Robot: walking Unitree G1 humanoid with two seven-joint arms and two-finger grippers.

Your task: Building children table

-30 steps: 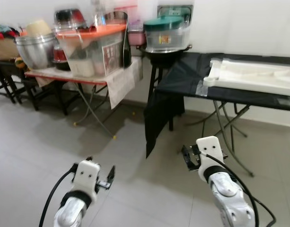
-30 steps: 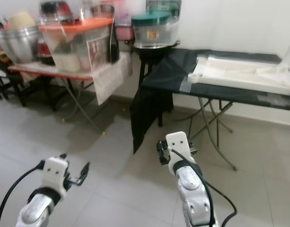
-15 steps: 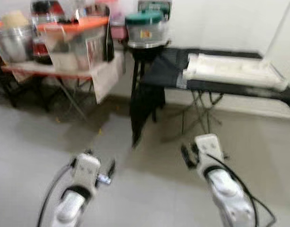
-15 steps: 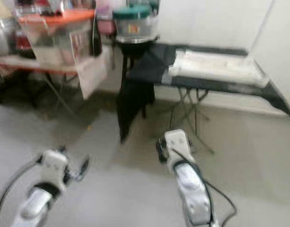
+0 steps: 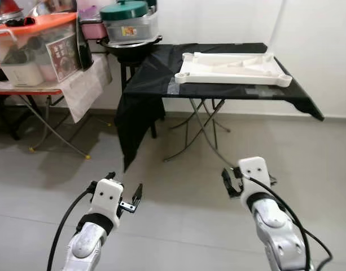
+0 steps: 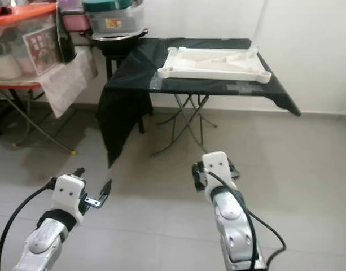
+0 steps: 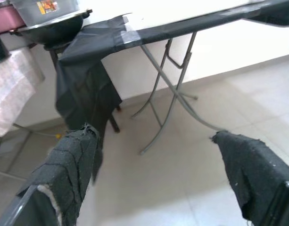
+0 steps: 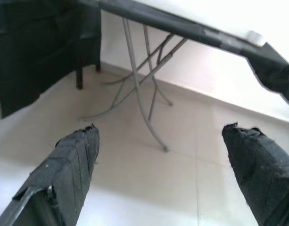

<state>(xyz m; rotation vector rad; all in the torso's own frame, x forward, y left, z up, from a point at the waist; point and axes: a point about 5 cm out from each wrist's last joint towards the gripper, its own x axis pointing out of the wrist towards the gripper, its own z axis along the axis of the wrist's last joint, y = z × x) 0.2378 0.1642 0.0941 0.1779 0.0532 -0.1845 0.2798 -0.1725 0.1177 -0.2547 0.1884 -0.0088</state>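
Home utility room, tiled floor (image 5: 178, 214), folding tables (image 5: 218, 93), stacked food containers (image 5: 127, 22)

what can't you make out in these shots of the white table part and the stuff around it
- White tabletop: lies on the black-covered table; its top face is facing down, hidden against the cloth, both eye views.
- Orange-lidded bin: cut off by the left edge, left eye view; label too small to read.
- Green-lidded container: top cut by the upper edge; contents unclear.
- Table legs: upper joints hidden under the cloth, right wrist view.
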